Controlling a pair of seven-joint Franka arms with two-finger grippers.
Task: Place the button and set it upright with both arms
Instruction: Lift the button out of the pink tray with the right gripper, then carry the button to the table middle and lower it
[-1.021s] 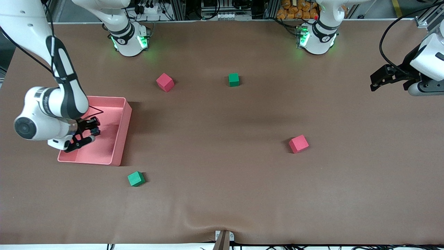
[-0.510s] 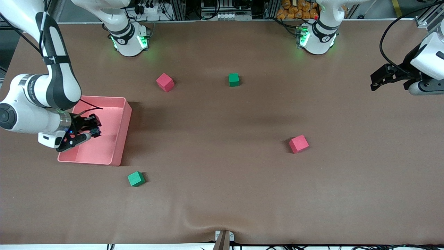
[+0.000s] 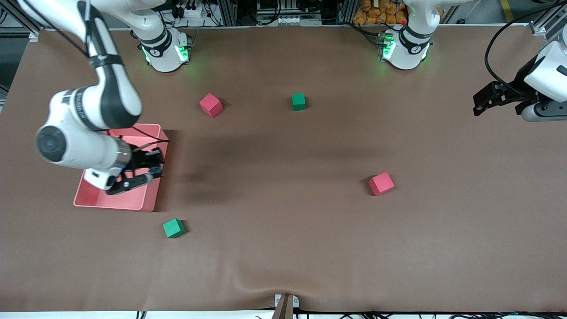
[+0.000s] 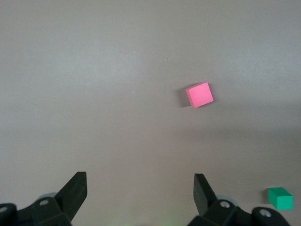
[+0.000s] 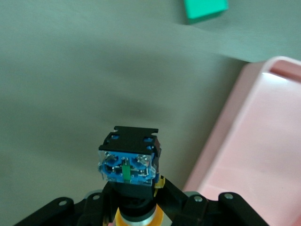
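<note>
My right gripper (image 3: 153, 172) is shut on the button (image 3: 154, 169) and holds it in the air over the rim of the pink tray (image 3: 116, 202), on the side toward the left arm's end. In the right wrist view the button (image 5: 129, 160) shows its black body and blue terminal end, with an orange ring down between the fingers of the right gripper (image 5: 135, 200). My left gripper (image 3: 480, 104) waits open and empty above the table's edge at the left arm's end. Its own view shows its open left gripper (image 4: 141, 188) over the mat with a red cube and a green cube.
Two red cubes (image 3: 211, 105) (image 3: 381, 183) and two green cubes (image 3: 298, 101) (image 3: 173, 228) lie on the brown mat. The left wrist view shows a red cube (image 4: 199, 94) and a green cube (image 4: 280, 198). The right wrist view shows a green cube (image 5: 204, 8) and the tray (image 5: 263, 155).
My right arm has carried the button from over the inside of the pink tray to over its rim toward the left arm's end. The left arm has stayed still.
</note>
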